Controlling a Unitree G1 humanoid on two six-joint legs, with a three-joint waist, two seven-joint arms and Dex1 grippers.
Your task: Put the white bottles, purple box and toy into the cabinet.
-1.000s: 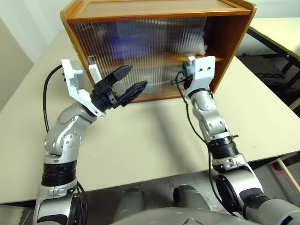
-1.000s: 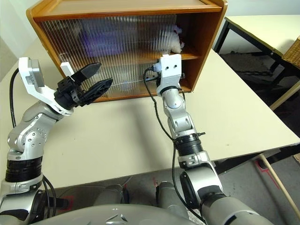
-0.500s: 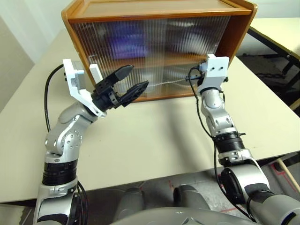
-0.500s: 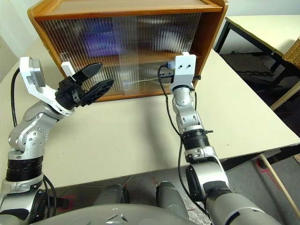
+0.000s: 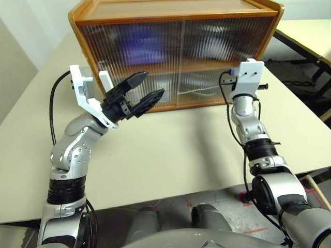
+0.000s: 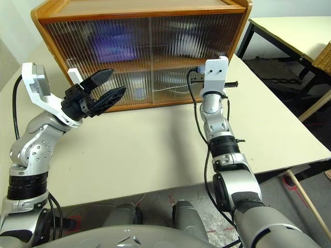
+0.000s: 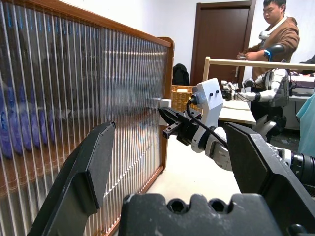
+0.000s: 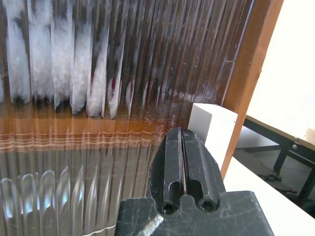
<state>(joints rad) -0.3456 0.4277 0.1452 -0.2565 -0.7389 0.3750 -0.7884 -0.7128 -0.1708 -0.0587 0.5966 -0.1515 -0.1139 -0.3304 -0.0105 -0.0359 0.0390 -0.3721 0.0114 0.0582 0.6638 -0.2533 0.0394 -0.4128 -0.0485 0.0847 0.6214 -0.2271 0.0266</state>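
Head views, nearest first. Left gripper (image 5: 138, 92) at about 9 o'clock of the scene, raised above the beige table (image 5: 170, 150), its two black fingers spread wide with nothing between them, tips aimed toward the cabinet front. Right gripper (image 8: 182, 147) at about 2 o'clock, fingers pressed flat together, holding nothing, tips against the white block handle (image 8: 212, 129) at the right-hand edge of the ribbed sliding door (image 5: 222, 57). Beyond both arms, at 12 o'clock, the cabinet (image 5: 176, 9) stands on the table with both translucent doors covering the whole front. Through the ribbing: the purple box (image 5: 137, 44) is a blurred violet patch on the upper level, left half. A white furry shape with a red fleck, likely the toy (image 8: 93, 73), sits on the inner shelf behind the right door. The white bottles cannot be made out with certainty behind the doors. Left wrist view, far background: a person (image 7: 273, 37) standing by a second table.
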